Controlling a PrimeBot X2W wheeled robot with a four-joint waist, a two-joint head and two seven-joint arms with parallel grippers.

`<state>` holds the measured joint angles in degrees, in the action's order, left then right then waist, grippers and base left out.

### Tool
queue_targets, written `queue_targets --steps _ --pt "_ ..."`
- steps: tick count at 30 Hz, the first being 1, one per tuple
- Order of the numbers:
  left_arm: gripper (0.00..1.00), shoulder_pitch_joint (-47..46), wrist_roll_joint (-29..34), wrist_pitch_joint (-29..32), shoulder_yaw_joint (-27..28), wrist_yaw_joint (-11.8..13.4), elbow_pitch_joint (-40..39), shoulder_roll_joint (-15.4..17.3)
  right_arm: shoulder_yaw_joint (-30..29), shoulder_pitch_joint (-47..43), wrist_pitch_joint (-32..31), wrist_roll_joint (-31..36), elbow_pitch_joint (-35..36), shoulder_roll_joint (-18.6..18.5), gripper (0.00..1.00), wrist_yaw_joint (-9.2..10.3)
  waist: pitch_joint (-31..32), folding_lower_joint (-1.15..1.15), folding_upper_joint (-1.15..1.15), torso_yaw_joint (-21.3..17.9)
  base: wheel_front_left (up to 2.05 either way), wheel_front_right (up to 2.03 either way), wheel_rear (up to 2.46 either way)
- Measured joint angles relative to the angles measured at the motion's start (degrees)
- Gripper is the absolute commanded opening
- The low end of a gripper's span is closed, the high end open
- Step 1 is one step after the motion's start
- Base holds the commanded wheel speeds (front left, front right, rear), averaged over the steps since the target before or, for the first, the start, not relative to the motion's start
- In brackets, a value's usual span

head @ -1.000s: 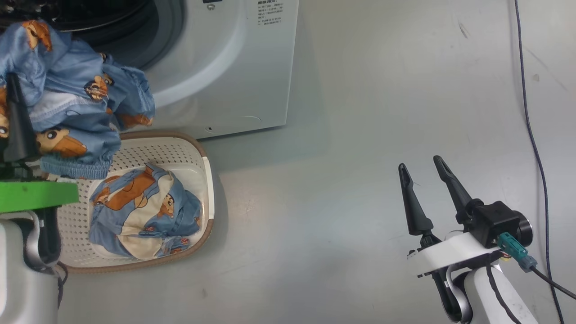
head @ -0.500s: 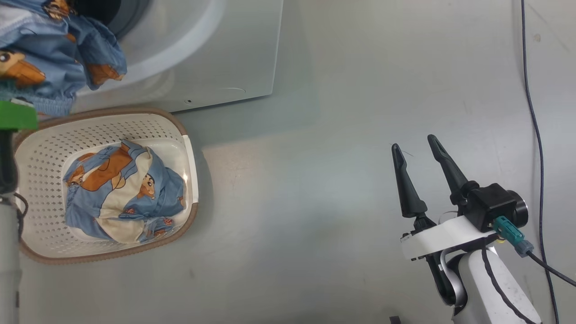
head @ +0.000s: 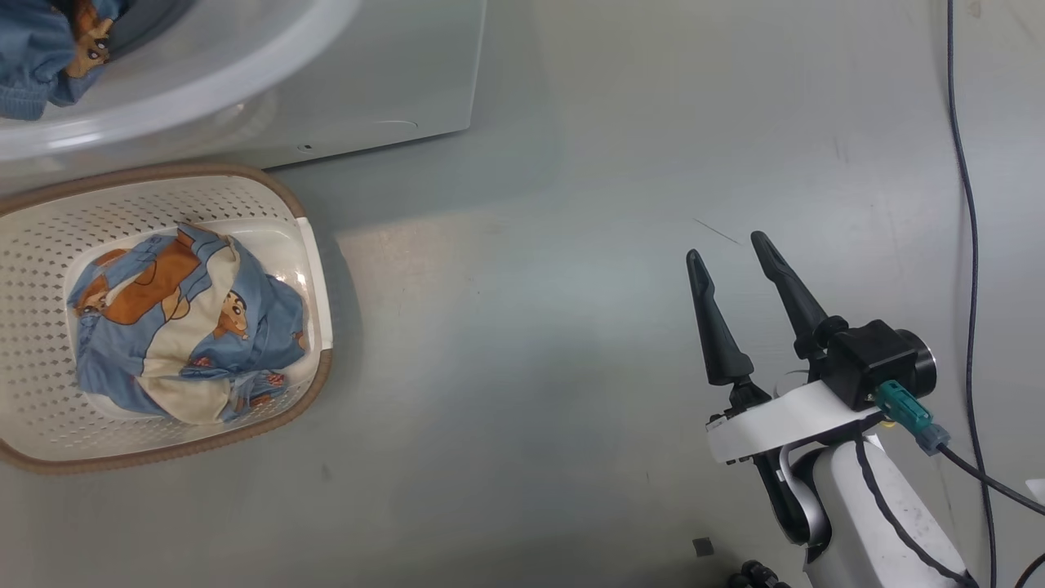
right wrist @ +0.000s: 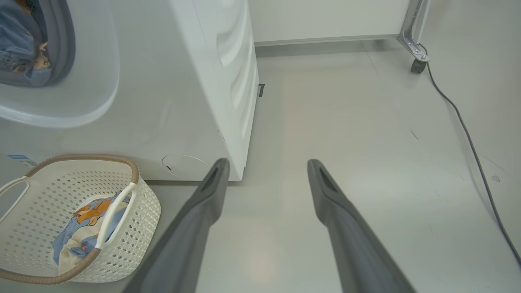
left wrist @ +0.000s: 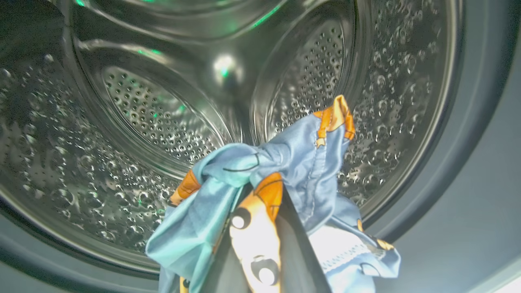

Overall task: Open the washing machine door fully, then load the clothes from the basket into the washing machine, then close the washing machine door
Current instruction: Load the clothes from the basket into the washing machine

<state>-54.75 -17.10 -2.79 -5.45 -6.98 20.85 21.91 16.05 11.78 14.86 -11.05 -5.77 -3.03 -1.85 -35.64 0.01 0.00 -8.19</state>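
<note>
The white washing machine stands at the upper left, and its door is out of view. In the left wrist view my left gripper is shut on a bunch of blue cartoon-print clothes, held at the mouth of the perforated steel drum. That garment also hangs in the opening. More clothes lie in the cream basket on the floor in front of the machine. Far to the right, my right gripper is open and empty over bare floor.
A black cable runs along the floor at the far right. In the right wrist view a metal frame leg on a caster stands by the back wall. Grey floor spreads between the basket and my right arm.
The head camera has shifted, sliding the scene up and left. My left gripper has carried the blue garment from above the basket into the washer opening. The right gripper stays open.
</note>
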Motion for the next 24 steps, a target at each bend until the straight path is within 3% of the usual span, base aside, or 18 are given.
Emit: queue_targets --steps 19,24 --pt "0.0 -12.9 -5.1 13.3 -4.6 0.0 8.3 0.4 3.7 1.5 0.0 -3.0 0.0 0.0 1.0 2.01 -6.7 0.0 0.0 -2.3 0.0 0.0 0.0" --pt "0.0 -16.5 -5.6 13.1 -4.3 0.0 8.5 1.1 5.1 1.9 0.0 -3.5 0.1 0.1 1.0 2.48 -8.3 0.0 0.0 -2.5 0.0 0.0 0.0"
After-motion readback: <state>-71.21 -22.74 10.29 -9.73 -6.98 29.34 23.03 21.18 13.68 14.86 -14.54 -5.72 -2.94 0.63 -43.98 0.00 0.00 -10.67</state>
